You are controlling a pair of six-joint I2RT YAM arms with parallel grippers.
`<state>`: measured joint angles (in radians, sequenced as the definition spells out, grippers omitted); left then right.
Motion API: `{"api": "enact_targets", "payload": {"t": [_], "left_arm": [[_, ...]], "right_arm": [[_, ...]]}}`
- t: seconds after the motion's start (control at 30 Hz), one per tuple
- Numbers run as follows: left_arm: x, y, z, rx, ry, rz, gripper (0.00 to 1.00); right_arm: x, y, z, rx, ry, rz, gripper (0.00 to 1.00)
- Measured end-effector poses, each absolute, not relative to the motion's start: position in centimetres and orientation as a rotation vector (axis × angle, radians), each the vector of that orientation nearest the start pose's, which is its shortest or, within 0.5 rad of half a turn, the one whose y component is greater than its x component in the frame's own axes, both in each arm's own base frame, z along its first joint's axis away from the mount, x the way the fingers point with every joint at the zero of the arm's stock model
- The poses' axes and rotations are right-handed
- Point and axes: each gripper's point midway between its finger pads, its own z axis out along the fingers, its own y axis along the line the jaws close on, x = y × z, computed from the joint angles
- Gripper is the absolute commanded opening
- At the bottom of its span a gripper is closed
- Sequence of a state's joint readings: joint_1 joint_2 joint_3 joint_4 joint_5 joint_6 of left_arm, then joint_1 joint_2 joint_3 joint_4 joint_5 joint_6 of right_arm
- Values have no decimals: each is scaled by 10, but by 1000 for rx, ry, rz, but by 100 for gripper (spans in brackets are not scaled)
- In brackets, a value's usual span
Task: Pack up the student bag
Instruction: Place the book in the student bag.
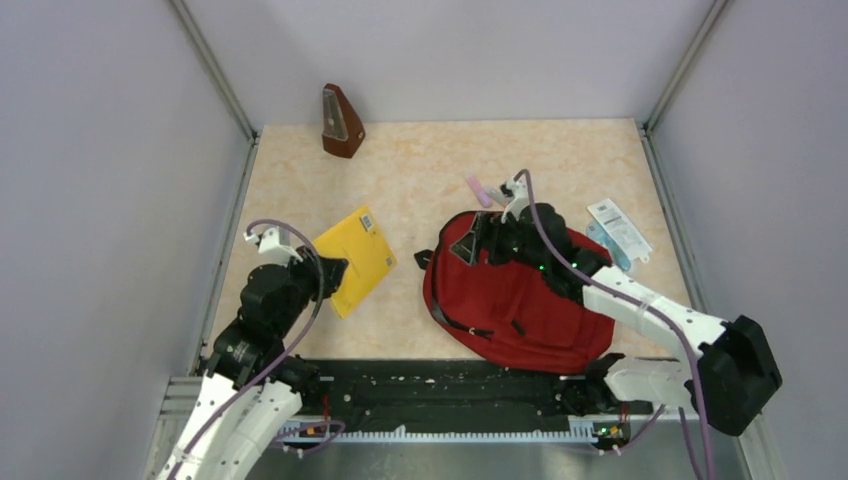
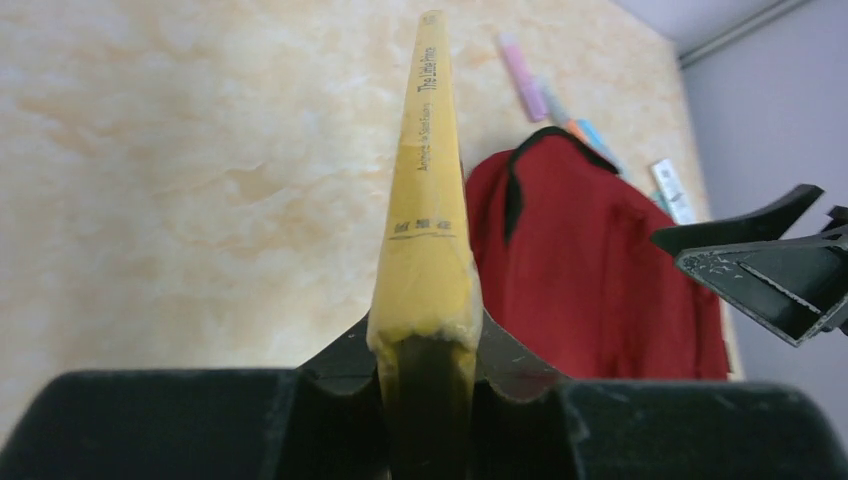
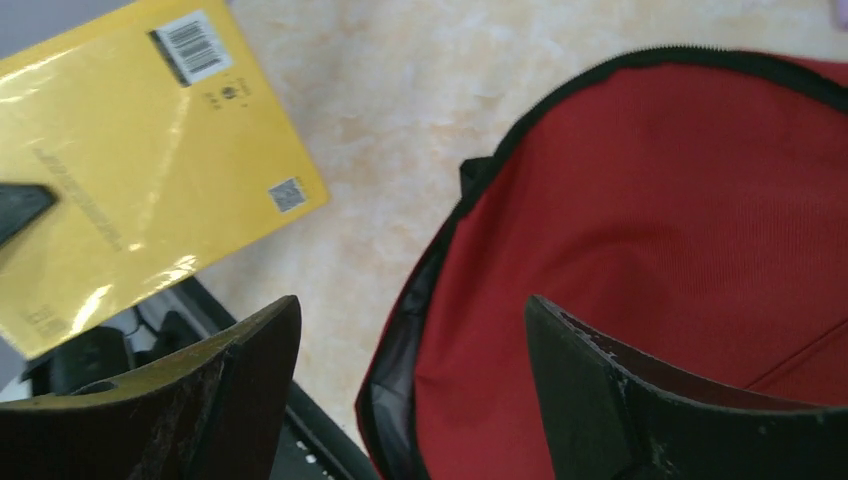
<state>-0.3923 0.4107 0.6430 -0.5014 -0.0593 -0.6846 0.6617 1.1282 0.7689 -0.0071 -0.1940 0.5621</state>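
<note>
1. The left end effector (image 1: 333,273) is clenched on one edge of a yellow book (image 1: 362,255), over the left part of the desk (image 1: 420,165).
2. The student bag (image 1: 515,310) lies on the desk, right of the centre and near the front edge.
3. The right end effector (image 1: 468,246) is released. Its jaws stand wide apart above the left rim of the bag, with nothing between them.
4. A pink marker (image 1: 478,190) lies just behind the bag.
5. A brown metronome (image 1: 341,122) stands at the far edge.

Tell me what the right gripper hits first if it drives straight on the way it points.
Most likely the student bag: the right gripper points at its black-trimmed edge, so it would land on that rim and the red fabric. Depth is unclear, and the bare table lies just beside it.
</note>
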Motion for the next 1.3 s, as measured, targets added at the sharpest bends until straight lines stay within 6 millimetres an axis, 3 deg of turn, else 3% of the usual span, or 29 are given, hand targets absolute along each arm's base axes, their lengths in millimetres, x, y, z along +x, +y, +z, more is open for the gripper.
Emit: {"api": "enact_targets", "payload": {"t": [0.2,0.47,0.8,1.13,1.3], "left_arm": [[209,-84,208,-388,1958,-544,0],[207,-78,202,-395,1974,-500,0],[206,-78,190,-391,2003,-489,0],[204,-77,189,-391,2007,-487,0],[202,-77,189,-390,2006,-488,0]], "right_arm": [[258,297,141,-210,2215,779,67],[284,322,100,-168,2296,626,56],[317,325,96,-142,2257,472,44],[319,322,79,-164,2281,407,29],[317,319,89,-167,2271,410,2]]}}
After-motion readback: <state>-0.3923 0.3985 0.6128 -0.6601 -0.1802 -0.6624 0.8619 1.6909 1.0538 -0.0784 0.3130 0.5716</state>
